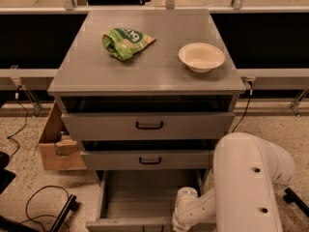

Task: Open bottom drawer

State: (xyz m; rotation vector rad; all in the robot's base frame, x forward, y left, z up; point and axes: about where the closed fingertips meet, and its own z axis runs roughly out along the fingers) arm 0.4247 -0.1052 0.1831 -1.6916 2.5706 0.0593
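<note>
At the far left, a black cable (36,202) is looping over the speckled floor (19,158). Just past it, an open cardboard box (57,141) is leaning against the left side of the grey cabinet (72,79).

On the cabinet's flat top, a crumpled green snack bag (126,42) is lying towards the back left. A pale empty bowl (202,57) is sitting upright to its right, well apart from the bag.

Below the top, three drawer fronts are stacking down the cabinet. The top drawer (111,126) and the middle drawer (111,160) are each carrying a small black loop handle at the centre, and each is showing a dark gap above its front.

The bottom drawer (145,197) is standing pulled well out towards the camera. Its plain grey inside is lying bare, and its front is running along the lower edge of the view.

To the right, the robot's bulky white arm (251,187) is filling the lower right corner. Its slimmer white wrist is bending down and left over the drawer's right front corner.

The tool (179,225) is hanging at that corner, at the very bottom of the view and mostly cut off. Whether it is clenched or released, I cannot tell.

Farther right, a thin dark cord (245,108) is trailing down beside the cabinet's right side.
</note>
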